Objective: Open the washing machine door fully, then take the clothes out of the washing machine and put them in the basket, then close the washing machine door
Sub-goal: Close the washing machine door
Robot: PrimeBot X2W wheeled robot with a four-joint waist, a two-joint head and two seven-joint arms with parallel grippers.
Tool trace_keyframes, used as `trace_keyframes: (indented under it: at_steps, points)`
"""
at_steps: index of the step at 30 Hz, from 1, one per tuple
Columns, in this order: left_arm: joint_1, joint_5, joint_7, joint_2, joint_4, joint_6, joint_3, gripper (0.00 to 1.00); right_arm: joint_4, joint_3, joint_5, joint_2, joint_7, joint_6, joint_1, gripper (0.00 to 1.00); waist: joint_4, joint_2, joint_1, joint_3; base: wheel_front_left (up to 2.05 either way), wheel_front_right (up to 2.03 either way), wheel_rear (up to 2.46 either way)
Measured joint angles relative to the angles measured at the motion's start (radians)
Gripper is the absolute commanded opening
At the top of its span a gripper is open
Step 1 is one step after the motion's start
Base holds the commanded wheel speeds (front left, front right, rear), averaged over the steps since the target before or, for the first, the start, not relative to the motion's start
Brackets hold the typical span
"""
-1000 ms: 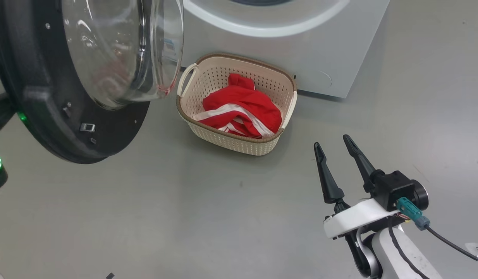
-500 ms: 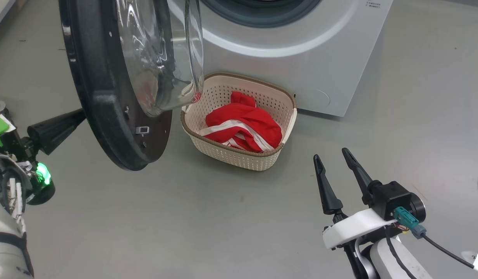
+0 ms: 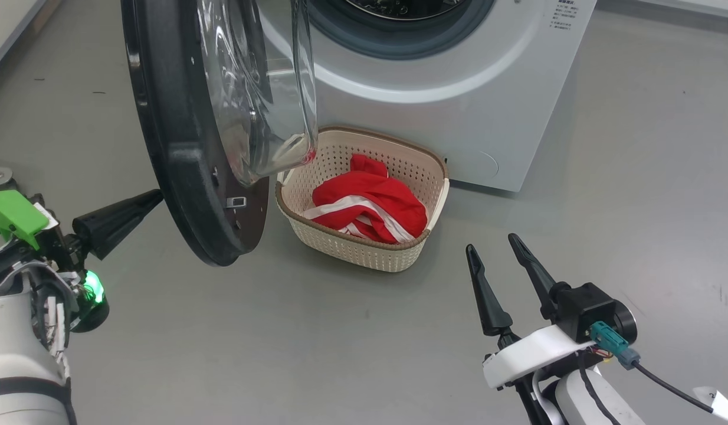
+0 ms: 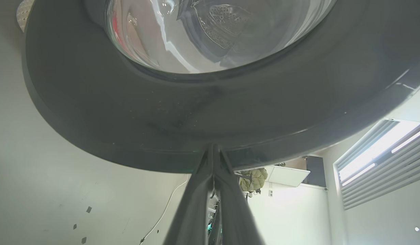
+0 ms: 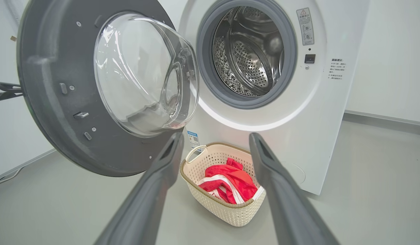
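My left pincer (image 3: 153, 198), fingers together, reaches behind the door (image 3: 181, 171); red clothes (image 3: 376, 200) lie in the basket (image 3: 340, 251) beside it.

red clothes (image 3: 379, 200) with white stripes; cream basket (image 3: 364, 251), brown rim; white washing machine (image 3: 458, 112).
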Motion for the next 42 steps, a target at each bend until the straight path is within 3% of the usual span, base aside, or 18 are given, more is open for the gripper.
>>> trace_keyframes:
  at_steps: [9, 16, 23, 30, 35, 42]
  points:
    - [0.032, 0.017, -0.054, -0.015, -0.056, -0.009, -0.014, 0.00, 0.001, -0.010, 0.008, 0.002, 0.000, -0.002, 0.013, 1.00, 0.001, 0.0000, 0.0000, -0.010, 0.00, 0.00, 0.00]
    - [0.136, 0.143, -0.148, 0.019, -0.142, -0.010, -0.088, 0.00, 0.009, -0.029, 0.024, 0.005, -0.001, -0.004, 0.036, 1.00, 0.013, 0.0000, 0.0000, -0.038, 0.00, 0.00, 0.00]
    - [0.228, 0.252, -0.256, 0.056, -0.395, -0.010, -0.218, 0.00, 0.017, -0.049, 0.034, 0.009, -0.001, -0.012, 0.066, 1.00, 0.033, 0.0000, 0.0000, -0.079, 0.00, 0.00, 0.00]
    - [0.375, 0.385, -0.422, 0.128, -0.646, -0.011, -0.377, 0.00, 0.013, -0.061, 0.041, 0.012, -0.001, -0.021, 0.099, 1.00, 0.059, 0.0000, 0.0000, -0.122, 0.00, 0.00, 0.00]
    - [0.484, 0.517, -0.619, 0.188, -0.768, -0.011, -0.436, 0.00, 0.004, -0.061, 0.041, 0.014, -0.001, -0.021, 0.116, 1.00, 0.080, 0.0000, 0.0000, -0.143, 0.00, 0.00, 0.00]
    - [0.638, 0.641, -0.836, 0.230, -0.854, -0.011, -0.534, 0.00, -0.006, -0.052, 0.041, 0.017, -0.002, -0.021, 0.121, 1.00, 0.093, 0.0000, 0.0000, -0.162, 0.00, 0.00, 0.00]
